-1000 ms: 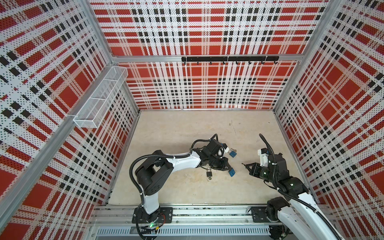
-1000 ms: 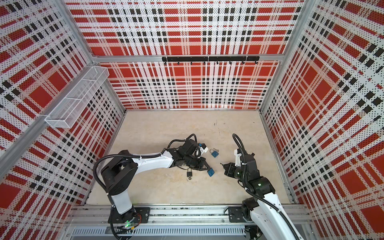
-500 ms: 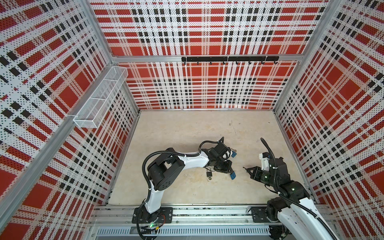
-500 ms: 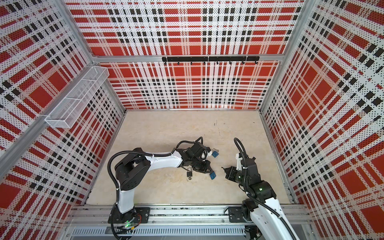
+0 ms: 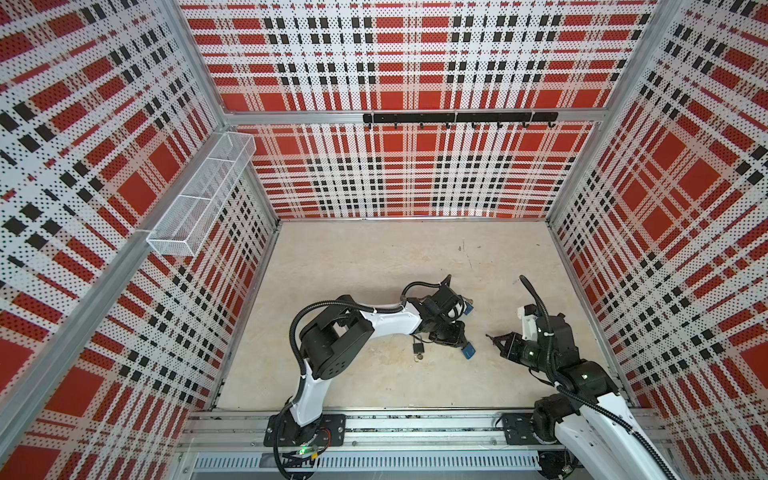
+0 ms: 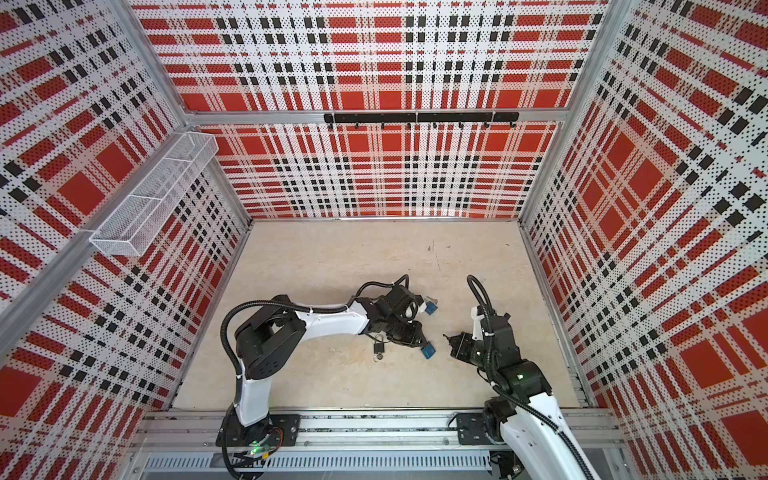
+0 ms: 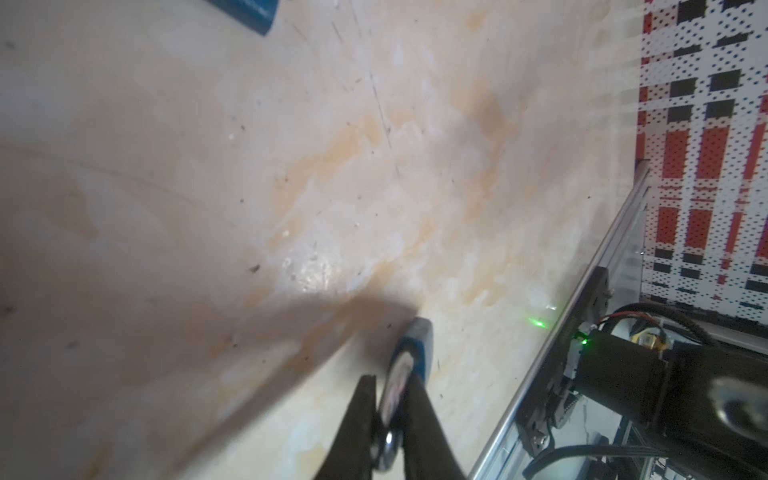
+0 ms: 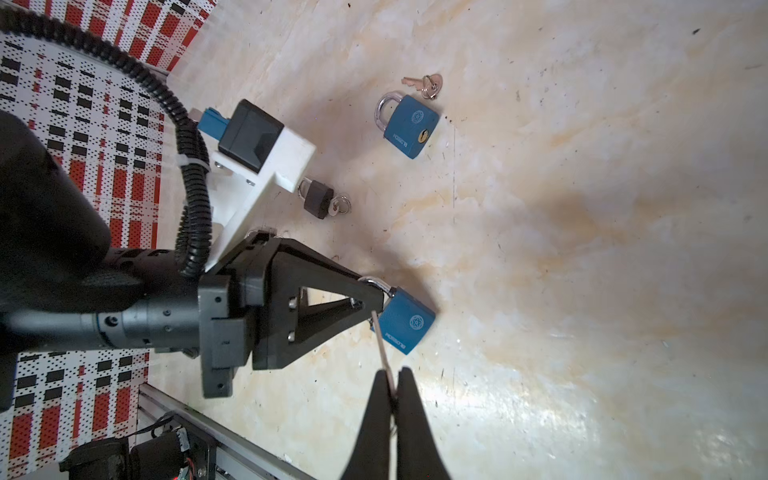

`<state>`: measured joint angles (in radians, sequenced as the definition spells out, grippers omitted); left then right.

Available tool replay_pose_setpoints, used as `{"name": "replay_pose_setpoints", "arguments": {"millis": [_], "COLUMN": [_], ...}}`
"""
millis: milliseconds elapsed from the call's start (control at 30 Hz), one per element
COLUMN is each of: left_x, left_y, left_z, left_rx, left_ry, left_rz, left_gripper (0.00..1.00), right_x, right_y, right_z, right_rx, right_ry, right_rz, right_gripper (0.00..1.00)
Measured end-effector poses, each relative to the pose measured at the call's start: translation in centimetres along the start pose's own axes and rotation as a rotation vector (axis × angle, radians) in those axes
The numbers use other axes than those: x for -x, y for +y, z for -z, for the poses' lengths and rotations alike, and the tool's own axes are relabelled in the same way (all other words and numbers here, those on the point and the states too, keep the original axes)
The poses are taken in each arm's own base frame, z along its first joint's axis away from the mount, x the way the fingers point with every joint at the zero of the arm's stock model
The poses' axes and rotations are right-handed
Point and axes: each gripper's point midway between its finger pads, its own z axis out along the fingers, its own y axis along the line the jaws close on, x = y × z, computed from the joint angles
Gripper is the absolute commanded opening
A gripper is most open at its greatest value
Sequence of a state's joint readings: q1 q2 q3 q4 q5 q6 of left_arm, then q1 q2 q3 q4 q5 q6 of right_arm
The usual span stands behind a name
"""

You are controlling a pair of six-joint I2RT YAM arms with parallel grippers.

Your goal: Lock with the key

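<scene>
A blue padlock point(image 8: 407, 326) lies on the beige floor, seen in both top views point(image 5: 468, 351) point(image 6: 427, 351). My left gripper point(image 8: 380, 297) is low over the floor and shut on its silver shackle. In the left wrist view the padlock point(image 7: 417, 345) sits between the two black fingers of the left gripper point(image 7: 390, 380). My right gripper point(image 8: 392, 374) is shut on a thin key point(image 8: 381, 340). The key's blade points at the blue padlock and ends just short of it. In the top views the right gripper point(image 5: 490, 337) point(image 6: 446, 338) stands a little to the right of the padlock.
A second blue padlock point(image 8: 409, 124) lies farther back with a loose key point(image 8: 424, 83) beside it. A small black padlock point(image 8: 318, 199) with a key in it lies left of my left gripper. A wire basket point(image 5: 199, 199) hangs on the left wall, a hook rail point(image 5: 457, 118) on the back wall.
My left arm's elbow has swung to the right while its gripper came down with the blue padlock, which shifted slightly forward. The right gripper with the key has hardly moved.
</scene>
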<state>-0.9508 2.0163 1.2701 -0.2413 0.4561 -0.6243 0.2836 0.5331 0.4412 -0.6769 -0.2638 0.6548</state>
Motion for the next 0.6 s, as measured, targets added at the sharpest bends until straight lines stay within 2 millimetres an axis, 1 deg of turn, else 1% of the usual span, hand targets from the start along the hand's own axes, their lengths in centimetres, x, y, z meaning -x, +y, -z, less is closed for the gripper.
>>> {"name": "replay_pose_setpoints", "arguments": {"millis": [167, 600], "left_x": [-0.34, 0.48], "left_y": [0.75, 0.4], "left_z": [-0.25, -0.01], "left_rx": [0.029, 0.05], "left_ry": [0.01, -0.014], "left_rz": [0.011, 0.001], "left_gripper": [0.26, 0.28], "right_x": [0.0, -0.06], "right_y": [-0.04, -0.13], "right_z": [-0.16, -0.63], "right_rx": [-0.003, 0.002], "right_ry": [0.005, 0.007], "right_rz": [-0.002, -0.006], "right_gripper": [0.0, 0.0]}}
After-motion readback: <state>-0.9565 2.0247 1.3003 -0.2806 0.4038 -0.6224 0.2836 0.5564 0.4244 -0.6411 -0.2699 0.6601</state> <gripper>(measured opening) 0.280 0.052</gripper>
